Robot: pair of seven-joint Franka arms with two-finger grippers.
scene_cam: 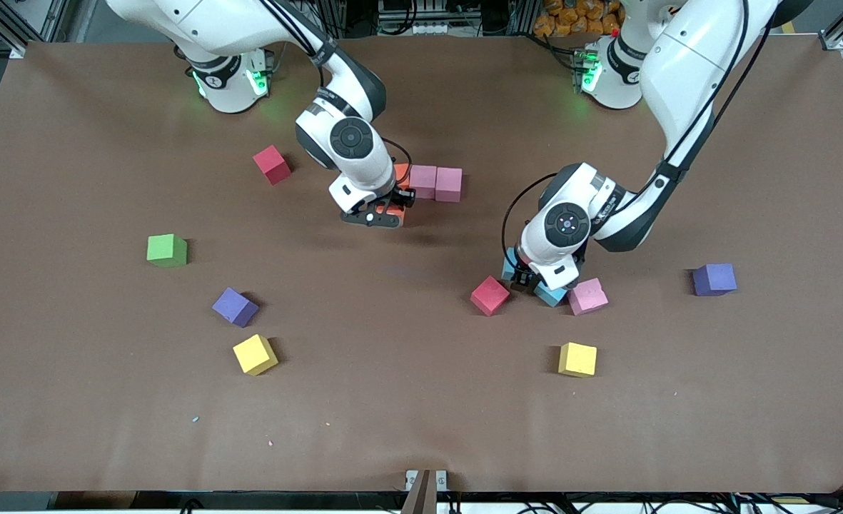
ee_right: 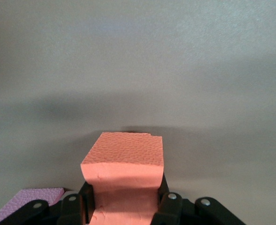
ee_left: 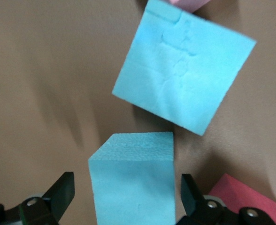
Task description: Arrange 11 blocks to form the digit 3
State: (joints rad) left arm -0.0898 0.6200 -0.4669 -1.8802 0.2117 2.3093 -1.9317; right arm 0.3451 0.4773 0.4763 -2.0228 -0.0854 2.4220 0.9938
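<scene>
Orange block (ee_right: 124, 180) clenched in the right pincer (scene_cam: 385, 208), just beside the pink pair (scene_cam: 436, 183) lying in a row near the middle of the desk (scene_cam: 421, 414); another orange block (scene_cam: 401, 173) apparently next to the pair, mostly hidden by the arm. Two light blue blocks under the left pincer (scene_cam: 533, 280): one (ee_left: 134, 180) between the released, wide-set fingers (ee_left: 62, 191), not visibly touched; the other (ee_left: 182, 70) tilted just beside it. Red block (scene_cam: 490, 295) and pink block (scene_cam: 588, 296) flanking that spot. Second red block (scene_cam: 272, 164) toward the right arm's end. Two yellow blocks (scene_cam: 255, 355) (scene_cam: 577, 359) nearer the front camera. Two purple blocks (scene_cam: 235, 307) (scene_cam: 714, 279) well apart. Green block (scene_cam: 167, 250) alone toward the right arm's end.
</scene>
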